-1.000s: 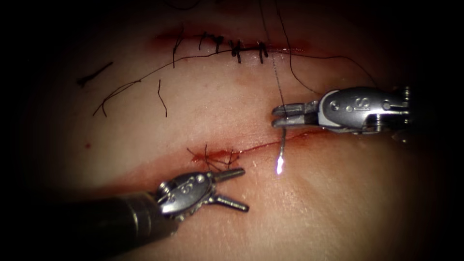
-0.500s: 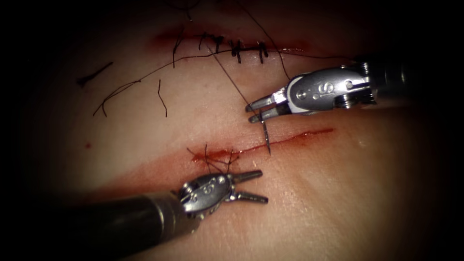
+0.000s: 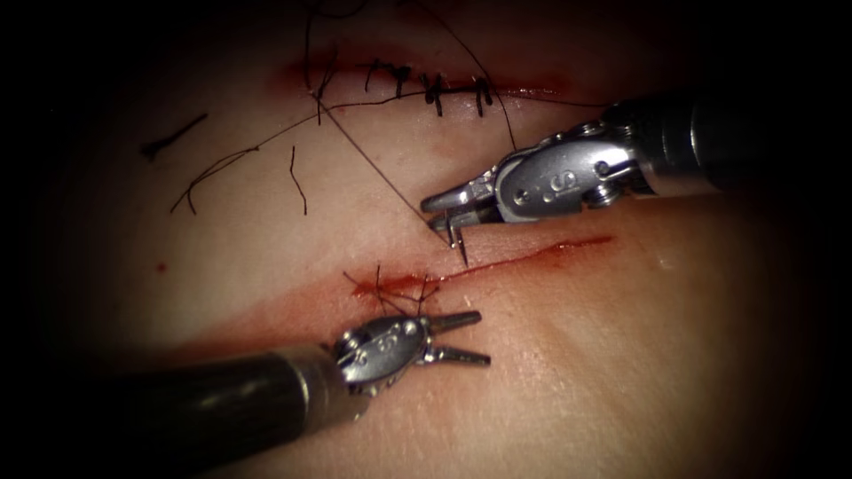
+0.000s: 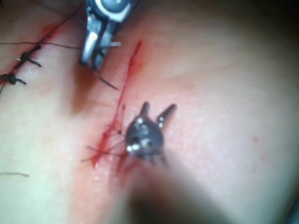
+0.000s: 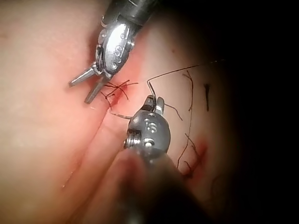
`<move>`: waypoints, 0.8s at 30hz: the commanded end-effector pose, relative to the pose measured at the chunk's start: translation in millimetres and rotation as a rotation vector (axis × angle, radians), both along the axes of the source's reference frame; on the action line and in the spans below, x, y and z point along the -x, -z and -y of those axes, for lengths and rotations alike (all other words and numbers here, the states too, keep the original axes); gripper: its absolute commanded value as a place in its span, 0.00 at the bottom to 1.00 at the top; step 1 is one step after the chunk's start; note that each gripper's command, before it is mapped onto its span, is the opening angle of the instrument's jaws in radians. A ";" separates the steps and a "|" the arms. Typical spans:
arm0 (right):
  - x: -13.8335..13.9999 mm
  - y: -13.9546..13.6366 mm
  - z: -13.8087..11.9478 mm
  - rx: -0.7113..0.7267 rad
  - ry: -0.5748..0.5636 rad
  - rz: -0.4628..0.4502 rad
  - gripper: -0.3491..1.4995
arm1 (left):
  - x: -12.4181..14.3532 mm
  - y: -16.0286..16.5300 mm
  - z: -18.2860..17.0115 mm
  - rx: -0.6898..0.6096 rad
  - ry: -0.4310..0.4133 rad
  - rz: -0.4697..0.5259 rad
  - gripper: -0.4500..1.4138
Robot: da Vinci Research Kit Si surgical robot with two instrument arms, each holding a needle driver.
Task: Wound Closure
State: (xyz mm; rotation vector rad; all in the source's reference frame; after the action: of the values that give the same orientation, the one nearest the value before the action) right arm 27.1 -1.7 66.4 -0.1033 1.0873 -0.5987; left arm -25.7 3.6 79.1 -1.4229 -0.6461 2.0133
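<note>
My right pincer (image 3: pixel 448 213) grips the needle (image 3: pixel 459 244) above the cut (image 3: pixel 524 257) — tip free of tissue — my left pincer (image 3: pixel 461 337) gaping, empty.

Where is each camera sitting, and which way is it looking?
Endoscope view: above and in front, facing the tissue; left pincer open and holding nothing, right pincer holding the needle above the cut.
Left wrist view: on the left arm, looking along its shaft at its pincer.
Right wrist view: on the right arm, looking along its shaft at its pincer.
All views share both pincers and the cut.
</note>
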 end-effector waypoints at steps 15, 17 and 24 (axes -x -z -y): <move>0.1 -4.6 1.7 0.070 -0.017 0.004 0.00 | 0.3 -0.8 0.3 -0.002 -0.004 0.001 0.50; 0.1 -4.6 1.7 0.071 -0.017 0.006 0.00 | 0.3 -0.9 0.3 -0.002 -0.004 0.001 0.50; 0.2 -4.9 1.5 0.075 -0.030 -0.001 0.00 | 0.3 -0.9 0.3 -0.002 -0.004 0.001 0.49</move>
State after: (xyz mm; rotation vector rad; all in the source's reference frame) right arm 26.3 -3.0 70.6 -0.1861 1.0616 -0.6134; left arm -25.3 3.8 79.4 -1.4222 -0.6483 2.0163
